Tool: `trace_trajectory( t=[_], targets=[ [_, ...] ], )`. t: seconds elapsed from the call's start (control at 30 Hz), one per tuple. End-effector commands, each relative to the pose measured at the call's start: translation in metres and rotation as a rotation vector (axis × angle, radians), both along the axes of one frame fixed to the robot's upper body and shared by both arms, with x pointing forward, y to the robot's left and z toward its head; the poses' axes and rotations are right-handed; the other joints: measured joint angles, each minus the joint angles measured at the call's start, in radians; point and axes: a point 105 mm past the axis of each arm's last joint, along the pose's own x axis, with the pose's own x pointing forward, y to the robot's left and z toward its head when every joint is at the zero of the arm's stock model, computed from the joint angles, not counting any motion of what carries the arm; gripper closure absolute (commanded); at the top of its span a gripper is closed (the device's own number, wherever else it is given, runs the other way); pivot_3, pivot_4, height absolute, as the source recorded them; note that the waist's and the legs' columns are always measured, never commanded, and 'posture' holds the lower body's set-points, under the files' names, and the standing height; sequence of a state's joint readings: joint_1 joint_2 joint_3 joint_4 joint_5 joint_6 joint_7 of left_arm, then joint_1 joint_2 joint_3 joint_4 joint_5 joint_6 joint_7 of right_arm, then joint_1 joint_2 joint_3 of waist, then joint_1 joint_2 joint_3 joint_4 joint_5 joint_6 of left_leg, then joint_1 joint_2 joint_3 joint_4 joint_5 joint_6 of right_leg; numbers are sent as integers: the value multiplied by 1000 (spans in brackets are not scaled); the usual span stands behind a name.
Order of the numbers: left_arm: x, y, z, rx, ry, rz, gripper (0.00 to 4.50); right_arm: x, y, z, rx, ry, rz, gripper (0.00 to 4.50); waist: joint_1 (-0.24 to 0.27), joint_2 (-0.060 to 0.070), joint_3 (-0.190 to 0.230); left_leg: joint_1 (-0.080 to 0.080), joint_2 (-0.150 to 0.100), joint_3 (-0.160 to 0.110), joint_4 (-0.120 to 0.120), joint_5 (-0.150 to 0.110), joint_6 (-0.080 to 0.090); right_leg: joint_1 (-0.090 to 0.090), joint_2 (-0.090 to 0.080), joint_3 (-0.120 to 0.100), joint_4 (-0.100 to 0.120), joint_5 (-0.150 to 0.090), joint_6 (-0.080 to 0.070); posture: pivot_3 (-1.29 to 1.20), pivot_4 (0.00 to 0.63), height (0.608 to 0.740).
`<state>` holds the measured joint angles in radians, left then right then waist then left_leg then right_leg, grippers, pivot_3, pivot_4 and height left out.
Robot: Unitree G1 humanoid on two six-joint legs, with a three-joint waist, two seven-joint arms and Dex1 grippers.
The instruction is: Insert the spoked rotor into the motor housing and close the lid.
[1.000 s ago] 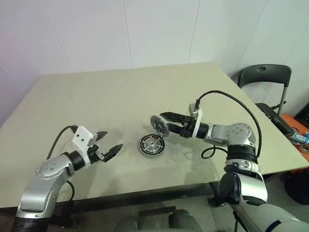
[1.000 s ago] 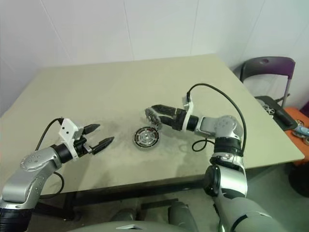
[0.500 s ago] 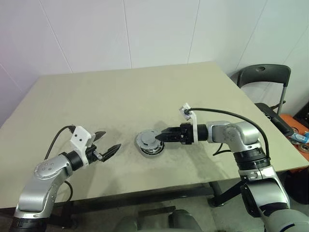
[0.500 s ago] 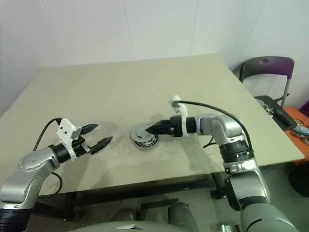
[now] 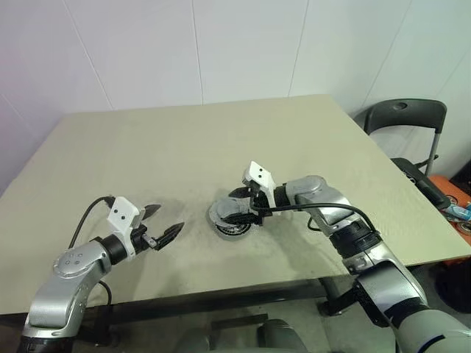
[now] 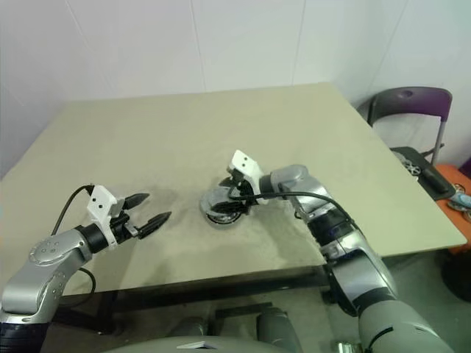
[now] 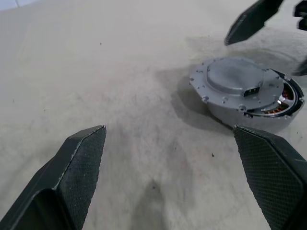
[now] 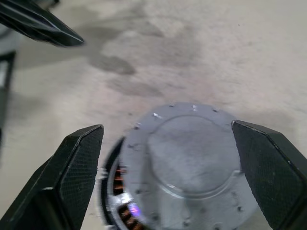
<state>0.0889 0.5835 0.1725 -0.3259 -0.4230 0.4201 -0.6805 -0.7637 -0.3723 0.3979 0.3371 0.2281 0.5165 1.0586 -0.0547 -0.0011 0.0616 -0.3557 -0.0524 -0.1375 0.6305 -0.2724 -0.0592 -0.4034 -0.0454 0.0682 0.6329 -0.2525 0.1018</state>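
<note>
There is one counter [image 5: 147, 147]. On it there is one motor housing [image 7: 280, 112] with copper windings, and one grey lid [image 7: 235, 84] that lies on top of it, a little off centre. There are two claws: the left claw [image 5: 163, 223] and the right claw [image 5: 239, 213], and each claw has two black fingers, so four fingers together. Beside the counter stands one dark chair [image 5: 405, 118]. Near the chair there is one orange thing [image 5: 449, 202]; I cannot tell what it is.
</note>
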Motion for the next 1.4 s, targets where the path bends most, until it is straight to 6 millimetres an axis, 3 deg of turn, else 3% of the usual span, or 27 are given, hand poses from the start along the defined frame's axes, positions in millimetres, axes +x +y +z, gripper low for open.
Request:
trace_trajectory(
  t=[0.03,0.73,0.93,1.4],
  targets=[
    [0,-1,14,14,-66,-4,0,6,5,7,-11,-61,14,41,7,0,0,0,0,0,0,0,0,0,0,0,0,0,0,0,0,740],
    [0,2,17,21,-73,5,0,11,6,-13,-44,-30,-24,41,11,0,0,1,0,0,1,0,0,0,0,0,2,0,0,0,0,740],
    [1,2,17,19,-73,6,0,11,8,-9,-15,-5,-18,1331,11,0,0,1,0,0,1,0,0,0,0,0,2,0,0,0,0,740],
    [1,0,15,16,-72,4,0,10,5,5,47,17,39,1330,11,0,0,1,0,0,1,0,0,0,0,0,3,0,0,0,0,740]
  ],
)
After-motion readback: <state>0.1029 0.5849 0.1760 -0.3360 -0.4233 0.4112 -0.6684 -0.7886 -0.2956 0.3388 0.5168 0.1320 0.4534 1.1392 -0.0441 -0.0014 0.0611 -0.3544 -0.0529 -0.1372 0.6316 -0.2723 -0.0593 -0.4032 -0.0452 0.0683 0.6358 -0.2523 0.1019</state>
